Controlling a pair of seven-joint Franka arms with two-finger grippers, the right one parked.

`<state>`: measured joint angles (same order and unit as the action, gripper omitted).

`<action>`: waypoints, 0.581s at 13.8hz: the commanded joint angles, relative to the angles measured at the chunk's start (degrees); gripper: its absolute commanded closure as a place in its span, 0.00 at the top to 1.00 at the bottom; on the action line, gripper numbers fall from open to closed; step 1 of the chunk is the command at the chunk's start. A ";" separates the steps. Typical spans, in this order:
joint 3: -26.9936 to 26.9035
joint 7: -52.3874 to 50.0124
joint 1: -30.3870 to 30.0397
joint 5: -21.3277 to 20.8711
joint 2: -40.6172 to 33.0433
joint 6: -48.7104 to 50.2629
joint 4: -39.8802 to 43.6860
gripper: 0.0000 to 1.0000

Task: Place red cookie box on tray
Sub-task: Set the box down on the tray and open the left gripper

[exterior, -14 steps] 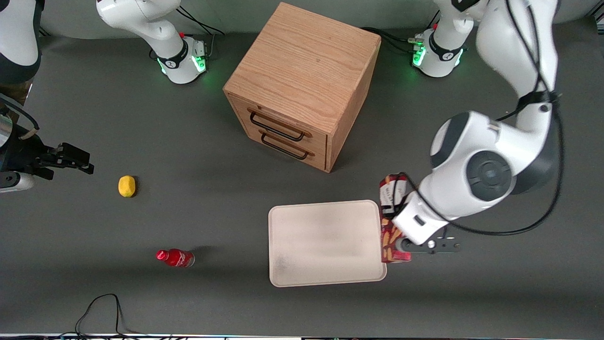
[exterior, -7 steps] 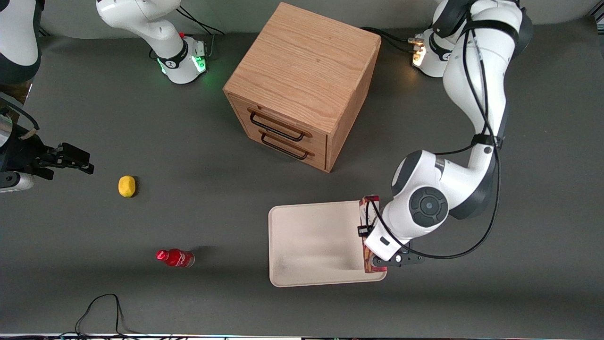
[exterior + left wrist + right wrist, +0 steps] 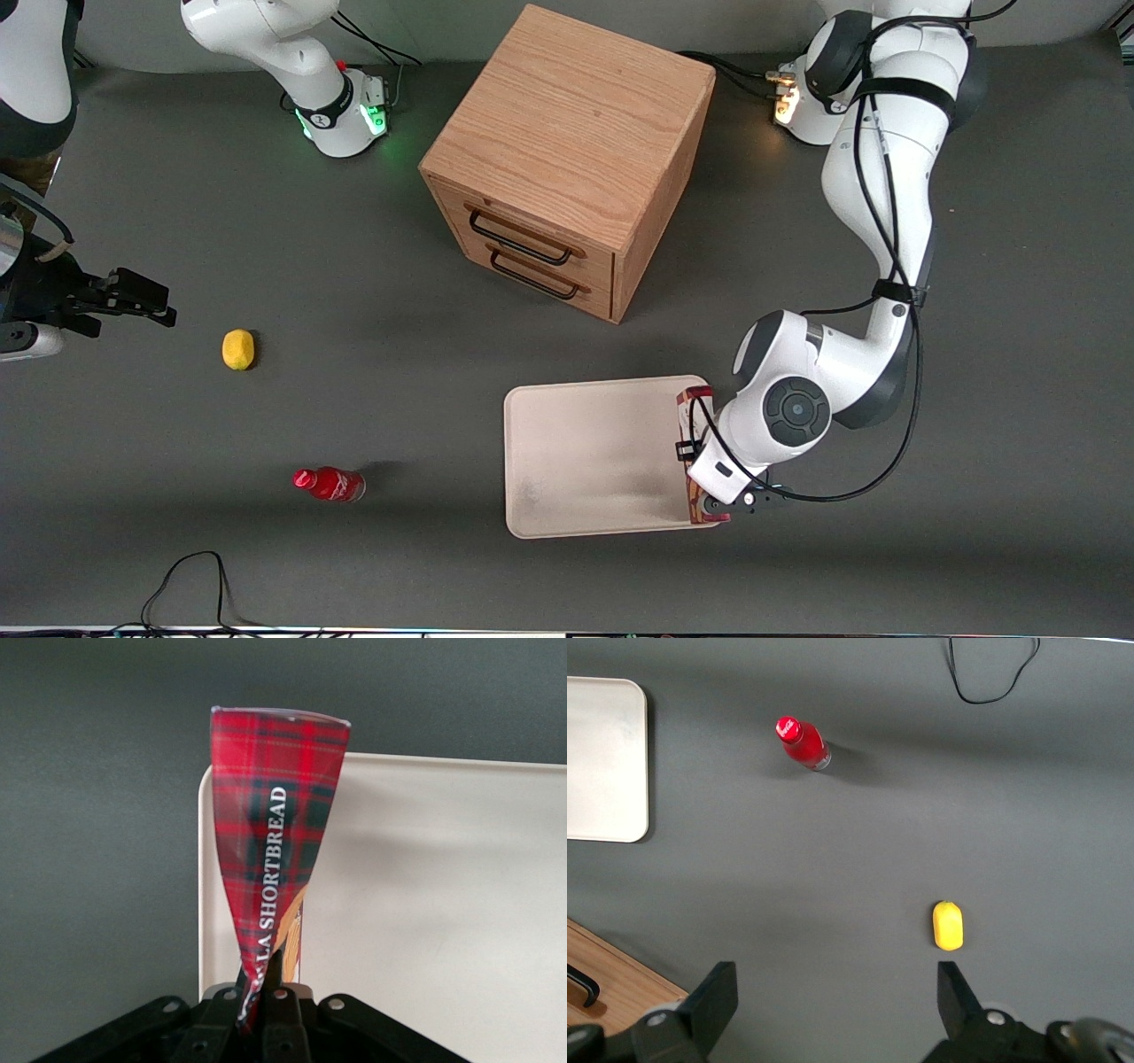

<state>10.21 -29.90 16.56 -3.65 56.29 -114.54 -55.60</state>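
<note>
The red cookie box [image 3: 692,400] is a long slim tartan carton with "SHORTBREAD" lettering. It lies along the short edge of the cream-white tray [image 3: 585,452] at the working arm's end. My gripper [image 3: 719,486] is shut on the box near its middle, under the white wrist. In the left wrist view the black fingers [image 3: 283,992] pinch the carton [image 3: 275,833], which runs away from the gripper [image 3: 266,981] along the tray [image 3: 425,886] just inside its rim. I cannot tell whether the box touches the tray.
A wooden two-drawer cabinet [image 3: 567,159] stands farther from the front camera than the tray. A small red bottle [image 3: 330,484] and a yellow fruit [image 3: 237,348] lie toward the parked arm's end. A black cable [image 3: 190,576] loops at the near table edge.
The gripper carried the box from just outside the tray onto its short edge and sank lower. The arm folded inward, and its base light went from green to orange.
</note>
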 commanded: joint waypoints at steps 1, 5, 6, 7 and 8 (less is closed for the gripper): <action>-0.54 -1.12 0.67 -1.09 0.93 -1.21 0.50 0.00; -0.54 -1.12 0.41 -1.97 0.93 -3.93 -2.23 0.00; -0.54 -0.95 0.06 -1.89 0.84 -3.94 -2.23 0.00; -0.45 -0.77 -0.21 -1.80 0.84 -4.02 -2.41 0.47; -0.54 -0.68 -0.12 -1.97 0.84 -4.02 -2.84 0.99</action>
<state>9.99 -29.90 16.39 -4.67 57.95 -117.78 -57.28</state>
